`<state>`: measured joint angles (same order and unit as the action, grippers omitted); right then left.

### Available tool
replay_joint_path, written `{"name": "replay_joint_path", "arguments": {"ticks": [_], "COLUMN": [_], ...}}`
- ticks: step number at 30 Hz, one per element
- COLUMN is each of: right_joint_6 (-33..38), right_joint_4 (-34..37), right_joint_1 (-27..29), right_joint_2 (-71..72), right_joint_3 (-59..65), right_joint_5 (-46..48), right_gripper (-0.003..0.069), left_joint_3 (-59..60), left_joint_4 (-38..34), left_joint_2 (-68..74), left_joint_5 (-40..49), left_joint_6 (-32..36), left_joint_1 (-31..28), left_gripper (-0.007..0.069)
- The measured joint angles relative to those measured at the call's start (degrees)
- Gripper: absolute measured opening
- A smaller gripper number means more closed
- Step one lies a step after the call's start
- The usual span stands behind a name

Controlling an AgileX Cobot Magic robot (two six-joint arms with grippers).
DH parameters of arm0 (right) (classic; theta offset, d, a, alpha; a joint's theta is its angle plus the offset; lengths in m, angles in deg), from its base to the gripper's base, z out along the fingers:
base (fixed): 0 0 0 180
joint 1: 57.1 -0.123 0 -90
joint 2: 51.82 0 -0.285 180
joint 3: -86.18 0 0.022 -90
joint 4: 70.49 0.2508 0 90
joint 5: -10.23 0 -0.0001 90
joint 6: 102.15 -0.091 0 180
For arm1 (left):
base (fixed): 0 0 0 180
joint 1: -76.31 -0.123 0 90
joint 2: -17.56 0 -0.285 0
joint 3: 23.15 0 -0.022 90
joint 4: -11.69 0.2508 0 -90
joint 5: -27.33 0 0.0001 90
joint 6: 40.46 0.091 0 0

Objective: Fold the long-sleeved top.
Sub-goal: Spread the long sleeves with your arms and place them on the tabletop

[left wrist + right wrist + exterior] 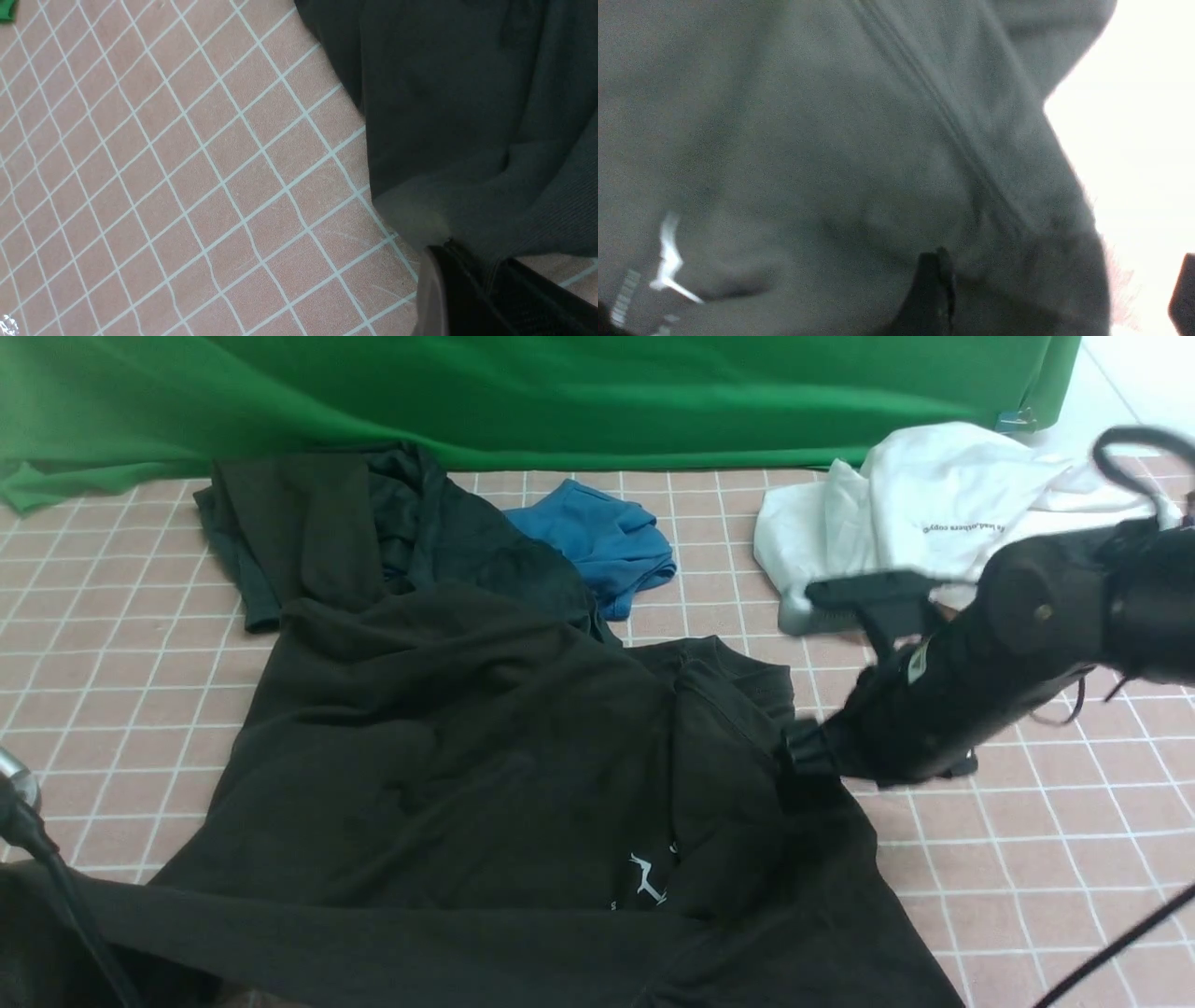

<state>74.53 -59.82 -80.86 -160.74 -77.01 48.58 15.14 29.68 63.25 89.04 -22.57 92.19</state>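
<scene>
The top [448,756] lies spread and rumpled over the middle of the tiled table [1027,859], reaching from mid-table to the near edge. One long strip of it, like a sleeve, is stretched across the near side towards the robot's left. In the left wrist view the left gripper [483,268] is closed on the top [467,116], with ribbed knit bunched and drawn into its jaws above the bare table [187,186]. The right gripper [800,756] sits low at the top's right edge. Its wrist view shows its jaws spread wide and holding nothing, one finger [934,289] over the dark fabric [831,116] and the other off past the cloth's edge. A small white logo [647,880] shows on the black fabric near that gripper. Behind the top on the left lies a dark shirt [280,523], crumpled and partly under it. A blue garment [607,546] is just right of that shirt. A white tee [915,513] is heaped far right, well apart from the top. A green cloth [560,392] hangs along the back.
</scene>
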Motion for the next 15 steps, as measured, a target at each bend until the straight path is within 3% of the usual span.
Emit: {"name": "replay_joint_path", "arguments": {"ticks": [6, 10, 11, 12, 13, 14, 15], "right_joint_6": [0.46, 1.55, 2.01, 3.81, 5.19, 7.52, 8.37], "right_joint_4": [-0.48, -0.61, -0.56, -0.44, -0.39, -0.31, -0.31], "right_joint_1": [-3.66, -5.72, -5.9, -6.11, -6.1, -6.1, -5.98], "right_joint_2": [-3.63, -3.8, -3.85, -3.87, -3.87, -3.8, -3.4], "right_joint_3": [-0.05, -0.05, -0.05, -0.05, -0.05, -0.05, -0.05], "right_joint_5": [1.44, 1.11, 0.98, 0.82, 0.76, 0.76, 0.89], "right_gripper": [0.0593, 0.0475, 0.0437, 0.0323, 0.0276, 0.0162, 0.0115], "left_joint_3": [0.0, 0.0, 0.0, 0.0, 0.0, 0.0, 0.0], "left_joint_4": [0.0, -0.11, -0.11, -0.11, -0.11, -0.11, -0.11], "left_joint_2": [0.0, 0.0, 0.0, 0.0, 0.0, 0.0, 0.0], "left_joint_5": [-0.82, -0.89, -0.89, -0.89, -0.89, -0.95, -0.95], "left_joint_6": [0.0, 0.0, 0.0, 0.0, 0.0, 0.0, 0.0], "left_joint_1": [0.0, 0.0, 0.0, 0.0, 0.0, 0.0, 0.0], "left_gripper": [0.0036, 0.0036, 0.0036, 0.0036, 0.0036, 0.0036, 0.0036]}}
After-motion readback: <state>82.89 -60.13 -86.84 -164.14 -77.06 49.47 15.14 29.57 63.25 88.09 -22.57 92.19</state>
